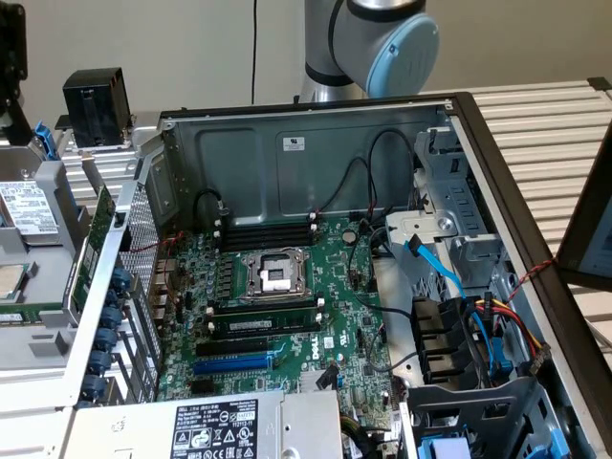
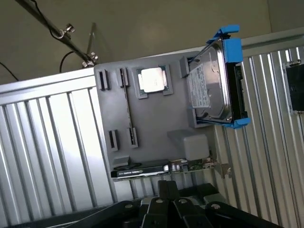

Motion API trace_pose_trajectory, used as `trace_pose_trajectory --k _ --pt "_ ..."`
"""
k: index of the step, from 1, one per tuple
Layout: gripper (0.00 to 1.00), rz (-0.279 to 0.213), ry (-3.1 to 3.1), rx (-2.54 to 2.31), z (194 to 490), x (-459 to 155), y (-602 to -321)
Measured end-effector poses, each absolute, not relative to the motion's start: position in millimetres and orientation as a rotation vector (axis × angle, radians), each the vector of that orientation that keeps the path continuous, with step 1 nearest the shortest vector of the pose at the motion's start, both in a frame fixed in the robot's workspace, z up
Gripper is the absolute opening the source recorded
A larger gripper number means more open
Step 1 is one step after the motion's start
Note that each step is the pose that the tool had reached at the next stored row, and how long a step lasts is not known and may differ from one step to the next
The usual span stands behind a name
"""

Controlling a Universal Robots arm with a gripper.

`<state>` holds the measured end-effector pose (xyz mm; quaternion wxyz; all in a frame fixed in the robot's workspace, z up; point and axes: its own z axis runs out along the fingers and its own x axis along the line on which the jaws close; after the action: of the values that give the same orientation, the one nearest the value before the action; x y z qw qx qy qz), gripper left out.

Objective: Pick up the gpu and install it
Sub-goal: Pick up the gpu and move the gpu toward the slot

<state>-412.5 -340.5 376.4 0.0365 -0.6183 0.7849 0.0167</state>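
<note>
Though tight together and empty, fingers (image 2: 162, 191) well above the edge-on gpu (image 2: 142, 170).

Open space lies between the end effector (image 2: 166, 186) and the gpu (image 2: 142, 171); a gray block (image 2: 194, 145) crowds its far side.

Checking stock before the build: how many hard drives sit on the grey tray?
1. The hard drive, in a blue bracket, sits on the grey tray beside the CPU. None seems hidden.
</note>
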Motion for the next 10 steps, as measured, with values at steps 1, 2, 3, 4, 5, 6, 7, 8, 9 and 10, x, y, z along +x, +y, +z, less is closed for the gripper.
trace_pose_trajectory --k 1,2,3,4,5,6,7,8,9,10 --pt "0.11 0.050 2.426 -1.877 375.6 -412.5 -340.5" --pt "0.11 0.049 2.443 -1.855 374.6 -412.5 -340.5" --pt "0.11 0.048 2.460 -1.833 373.7 -412.5 -340.5" --pt "0.11 0.047 2.476 -1.810 372.5 -412.5 -340.5" --pt "0.11 0.046 2.492 -1.787 371.6 -412.5 -340.5" --pt "0.11 0.045 2.508 -1.765 370.5 -412.5 -340.5" --pt "0.11 0.044 2.524 -1.741 369.4 -412.5 -340.5" --pt "0.11 0.043 2.540 -1.717 368.4 -412.5 -340.5" --pt "0.11 0.042 2.556 -1.694 367.3 -412.5 -340.5" --pt "0.11 0.041 2.570 -1.671 366.4 -412.5 -340.5"
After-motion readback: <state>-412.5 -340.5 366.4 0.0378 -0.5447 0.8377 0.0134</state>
